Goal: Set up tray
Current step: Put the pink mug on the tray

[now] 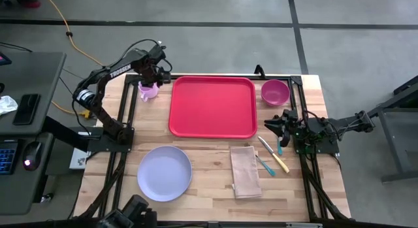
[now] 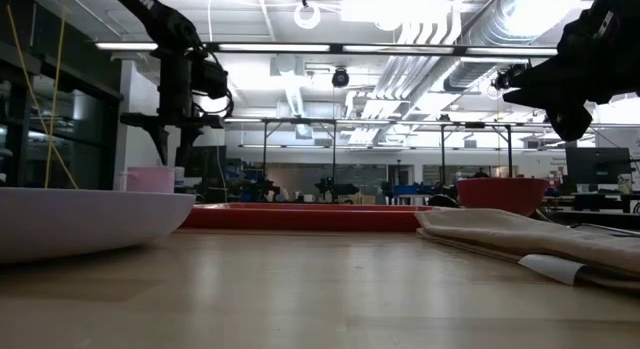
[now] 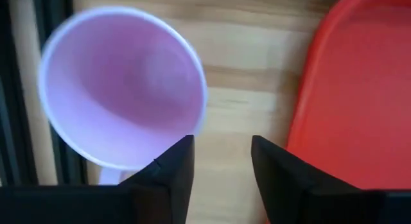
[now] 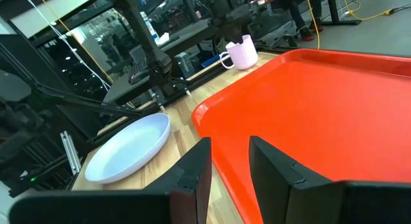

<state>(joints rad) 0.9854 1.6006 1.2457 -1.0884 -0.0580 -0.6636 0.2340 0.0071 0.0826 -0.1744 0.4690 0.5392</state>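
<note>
1 tray, 1 plate, 1 mug.

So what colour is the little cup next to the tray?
The cup is pale lavender-pink, clearest in the left wrist view.

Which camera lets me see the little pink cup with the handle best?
The left wrist view is best: the small pale pink plastic cup fills the picture, so you look straight down into it. The high view shows the cup partly under the left gripper. The low view shows only its side, and the right wrist view shows it far away.
</note>
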